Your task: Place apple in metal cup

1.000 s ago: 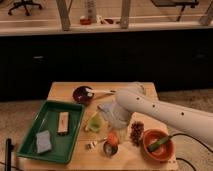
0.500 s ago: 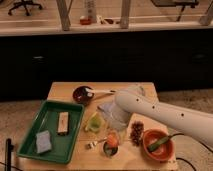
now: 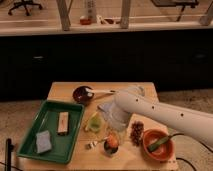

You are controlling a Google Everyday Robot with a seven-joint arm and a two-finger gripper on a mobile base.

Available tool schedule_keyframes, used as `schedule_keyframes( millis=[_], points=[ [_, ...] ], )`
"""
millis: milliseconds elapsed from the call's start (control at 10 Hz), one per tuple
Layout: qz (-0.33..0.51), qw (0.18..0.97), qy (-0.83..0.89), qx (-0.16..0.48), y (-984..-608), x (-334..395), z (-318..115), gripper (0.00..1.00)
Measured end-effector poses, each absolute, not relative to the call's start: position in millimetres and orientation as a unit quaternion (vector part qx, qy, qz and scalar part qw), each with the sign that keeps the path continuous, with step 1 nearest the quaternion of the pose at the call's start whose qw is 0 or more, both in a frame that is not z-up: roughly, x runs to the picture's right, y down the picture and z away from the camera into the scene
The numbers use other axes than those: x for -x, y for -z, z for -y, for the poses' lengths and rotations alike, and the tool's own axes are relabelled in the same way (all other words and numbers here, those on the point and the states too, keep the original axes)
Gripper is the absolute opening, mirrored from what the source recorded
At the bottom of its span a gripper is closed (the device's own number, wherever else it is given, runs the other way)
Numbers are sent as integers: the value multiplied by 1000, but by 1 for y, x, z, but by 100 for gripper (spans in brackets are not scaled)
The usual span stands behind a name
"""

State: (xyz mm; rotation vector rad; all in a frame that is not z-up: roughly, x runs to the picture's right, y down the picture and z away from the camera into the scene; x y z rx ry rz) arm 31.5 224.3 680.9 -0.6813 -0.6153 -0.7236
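The apple (image 3: 112,142) is a small orange-red fruit near the front edge of the wooden table (image 3: 65,91). My gripper holds it above the small silver metal cup (image 3: 108,149), which is mostly hidden by it. My gripper (image 3: 113,132) hangs from the white arm (image 3: 160,116) that reaches in from the right. It is closed on the apple.
A green tray (image 3: 30,145) with a sponge (image 3: 43,141) and a bar stands at the left. A dark bowl (image 3: 82,94) with a wooden spoon is at the back. A yellow-green cup (image 3: 94,122), a brown cluster (image 3: 136,132) and an orange-red bowl (image 3: 157,145) surround the gripper.
The arm has shifted only slightly. The apple stays in the same spot in the gripper above the metal cup.
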Motion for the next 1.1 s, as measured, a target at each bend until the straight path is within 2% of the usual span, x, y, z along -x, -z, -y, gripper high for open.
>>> schedule_keyframes(
  millis=[1100],
  points=[
    [314,801,394,323,-664,-9,-233,0]
  ],
)
